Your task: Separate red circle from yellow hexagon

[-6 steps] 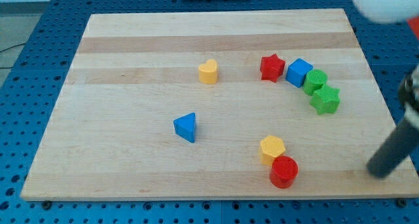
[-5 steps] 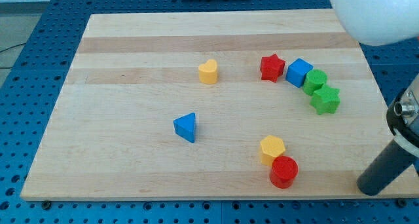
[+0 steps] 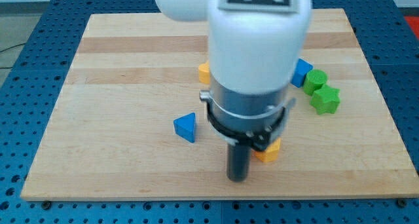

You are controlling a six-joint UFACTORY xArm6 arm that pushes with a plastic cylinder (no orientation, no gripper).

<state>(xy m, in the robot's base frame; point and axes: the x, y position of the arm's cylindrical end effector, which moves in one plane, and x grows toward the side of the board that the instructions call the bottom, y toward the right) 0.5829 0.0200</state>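
The arm has swung right in from the board's right edge, and the white, glossy arm housing [image 3: 255, 47] now fills the middle of the view. My tip [image 3: 237, 179], the end of the dark matte rod, sits near the bottom edge, just left of the yellow hexagon block [image 3: 269, 151], of which only a faceted sliver shows.

The red circle block is no longer visible. The spot toward the bottom edge where it lay against the hexagon is bare, so it was either pushed away or is hidden behind the rod; I cannot tell which. No claw here, just a plain rod, holding nothing.

The smooth, pale-striped wooden board [image 3: 118, 60] also carries a blue triangle block [image 3: 185, 127] left of centre.
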